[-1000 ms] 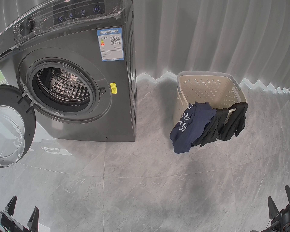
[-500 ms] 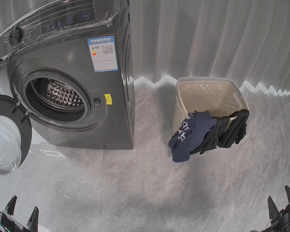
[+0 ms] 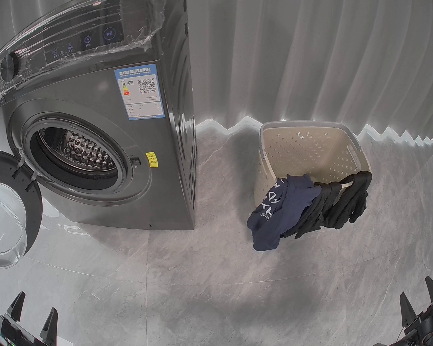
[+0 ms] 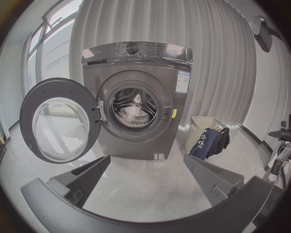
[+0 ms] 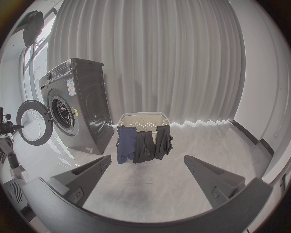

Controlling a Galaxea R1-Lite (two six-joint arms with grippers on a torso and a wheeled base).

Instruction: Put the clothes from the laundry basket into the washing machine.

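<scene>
Currently, the left gripper [image 4: 146, 157] is held low above the grey tiled floor [image 3: 216, 288], its jaws spread wide with nothing between them. The right gripper [image 5: 147, 157] is likewise held low, jaws parted and nothing gripped. Both are kept well apart from the laundry basket [image 3: 311, 144] and from the washing machine [image 3: 173, 148].

The washing machine, dark grey and front-loading, is seen at the robot's left. Its round door [image 3: 16, 211] is swung fully open toward the robot's left, hinged at that side, so that the perforated steel drum [image 3: 83, 151] is exposed. The control panel [image 3: 85, 38] along the top is covered with clear plastic film [image 3: 151, 20]. A blue-and-white label [image 3: 139, 91] is stuck on the front at the upper right, and a small yellow sticker [image 3: 152, 159] is placed just beside the door opening.

The laundry basket, beige with perforated walls, is set upright on the floor to the right of the machine, near it but not touching, before a pleated white curtain [image 3: 306, 58]. Three garments are draped over the basket's near rim and hang down its outer wall. A navy garment [image 3: 279, 211] with white print is hung at the end nearer the machine, and two black garments [image 3: 338, 202] are hung beside it, the three overlapping.
</scene>
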